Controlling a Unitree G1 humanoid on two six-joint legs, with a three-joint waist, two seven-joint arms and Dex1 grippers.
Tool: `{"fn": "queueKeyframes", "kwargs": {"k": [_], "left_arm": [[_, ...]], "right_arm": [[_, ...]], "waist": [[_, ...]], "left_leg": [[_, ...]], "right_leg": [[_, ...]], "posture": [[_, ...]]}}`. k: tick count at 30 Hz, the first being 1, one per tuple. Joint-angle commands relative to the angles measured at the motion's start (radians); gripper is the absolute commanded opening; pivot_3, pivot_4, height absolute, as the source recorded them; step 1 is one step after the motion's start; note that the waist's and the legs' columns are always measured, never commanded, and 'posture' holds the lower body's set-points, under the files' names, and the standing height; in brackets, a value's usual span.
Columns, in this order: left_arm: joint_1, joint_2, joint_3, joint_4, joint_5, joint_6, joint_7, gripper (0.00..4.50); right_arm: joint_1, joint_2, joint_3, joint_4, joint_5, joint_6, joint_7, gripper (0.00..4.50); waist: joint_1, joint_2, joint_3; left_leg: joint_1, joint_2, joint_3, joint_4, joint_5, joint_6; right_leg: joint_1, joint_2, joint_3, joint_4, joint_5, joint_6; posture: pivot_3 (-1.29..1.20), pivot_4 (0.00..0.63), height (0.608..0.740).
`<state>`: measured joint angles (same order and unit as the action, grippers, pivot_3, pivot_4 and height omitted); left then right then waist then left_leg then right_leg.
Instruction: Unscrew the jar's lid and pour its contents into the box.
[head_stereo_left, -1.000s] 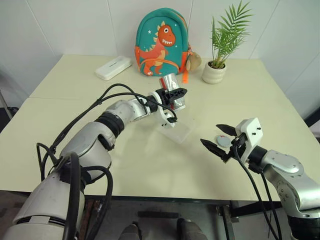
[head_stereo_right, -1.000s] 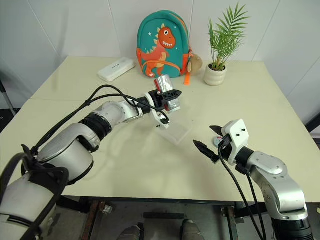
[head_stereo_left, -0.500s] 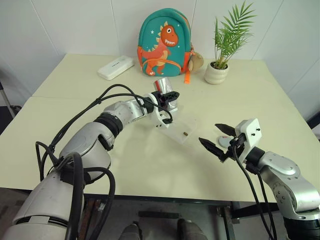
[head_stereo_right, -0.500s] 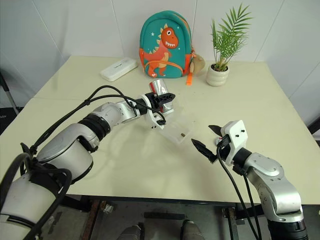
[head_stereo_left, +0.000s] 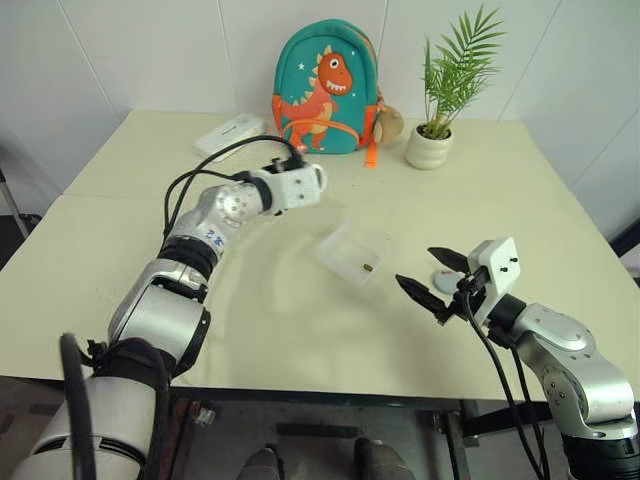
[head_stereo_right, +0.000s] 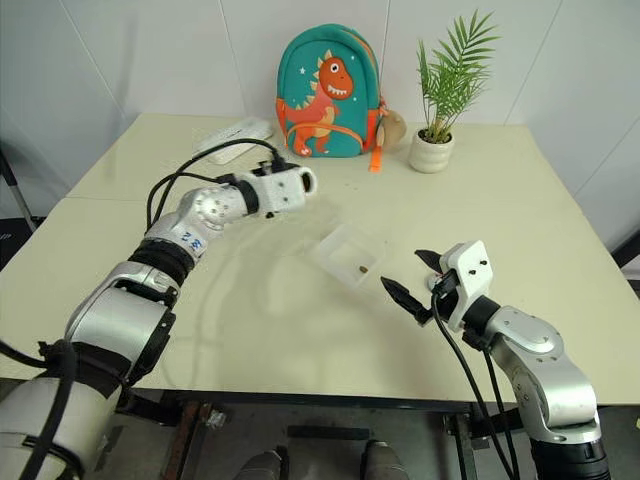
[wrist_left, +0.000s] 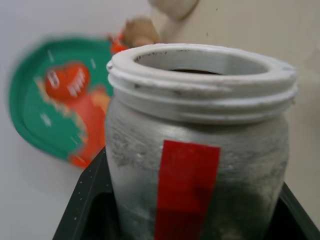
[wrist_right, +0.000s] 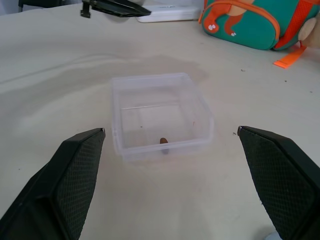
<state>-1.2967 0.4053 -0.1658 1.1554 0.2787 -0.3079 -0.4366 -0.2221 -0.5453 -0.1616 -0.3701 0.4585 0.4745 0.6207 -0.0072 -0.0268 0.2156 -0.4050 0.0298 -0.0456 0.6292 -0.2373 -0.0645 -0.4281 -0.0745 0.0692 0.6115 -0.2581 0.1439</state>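
The silver-grey jar with a red label is tipped on its side and lidless between the black fingers of my left gripper, which is shut on it. That gripper hovers over the table, left of the box and nearer the backpack. The clear square box lies mid-table, and the contents, one small brown bit, rest on its floor near a wall. My right gripper is open and empty to the right of the box, pointing at it. The round lid lies flat on the table by the right gripper's fingers.
A teal dinosaur backpack, a potted plant and a white oblong case stand along the back of the table. Black cables loop over my left arm. The table's front edge runs under my right arm.
My left gripper has swung left, away from above the box, and rolled the tipped jar part of the way back. A brown bit now lies in the box. The right gripper has not moved.
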Motion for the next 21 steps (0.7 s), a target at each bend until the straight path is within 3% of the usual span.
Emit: {"fn": "queueKeyframes", "kwargs": {"k": [1,5,8,14,21], "left_arm": [[0.01,0.014,0.209,-0.063,-0.249,0.256,-0.117,2.0],[0.105,0.071,0.366,-0.166,-0.386,0.473,-0.081,2.0],[0.213,0.089,0.423,-0.27,-0.433,0.501,-0.052,2.0],[0.496,0.124,0.536,-0.411,-0.473,0.376,0.05,2.0],[0.599,0.139,0.599,-0.404,-0.517,0.307,0.094,2.0]], "right_arm": [[-0.024,-0.014,-0.006,0.016,-0.01,-0.048,0.022,4.48],[-0.057,-0.023,0.007,0.08,-0.039,-0.099,0.057,4.48],[-0.078,-0.027,0.021,0.12,-0.055,-0.127,0.083,4.48],[-0.134,-0.016,0.052,0.186,-0.068,-0.162,0.111,4.48],[-0.166,-0.01,0.069,0.241,-0.07,-0.2,0.153,4.48]], "waist": [[-0.001,0.0,0.0],[-0.011,0.0,0.0],[-0.024,0.0,0.0],[-0.028,0.0,0.0],[-0.022,-0.001,-0.001]], "left_leg": [[0.0,0.0,0.0,0.001,0.0,0.0],[0.001,0.0,-0.001,0.002,0.001,0.0],[0.003,0.0,-0.001,0.002,0.001,0.0],[0.006,0.0,-0.001,0.001,0.003,-0.002],[0.016,0.0,0.0,0.001,0.005,-0.002]], "right_leg": [[0.0,0.0,0.0,0.001,0.0,0.0],[0.001,0.0,0.0,0.003,0.001,0.0],[0.001,0.0,0.001,0.007,0.001,0.0],[0.001,0.0,0.003,0.011,0.001,-0.002],[0.01,0.001,0.003,0.008,0.003,-0.004]], "posture": [[0.0,0.15,0.74],[0.0,0.15,0.74],[0.0,0.15,0.74],[0.0,0.15,0.74],[0.0,0.15,0.74]]}}
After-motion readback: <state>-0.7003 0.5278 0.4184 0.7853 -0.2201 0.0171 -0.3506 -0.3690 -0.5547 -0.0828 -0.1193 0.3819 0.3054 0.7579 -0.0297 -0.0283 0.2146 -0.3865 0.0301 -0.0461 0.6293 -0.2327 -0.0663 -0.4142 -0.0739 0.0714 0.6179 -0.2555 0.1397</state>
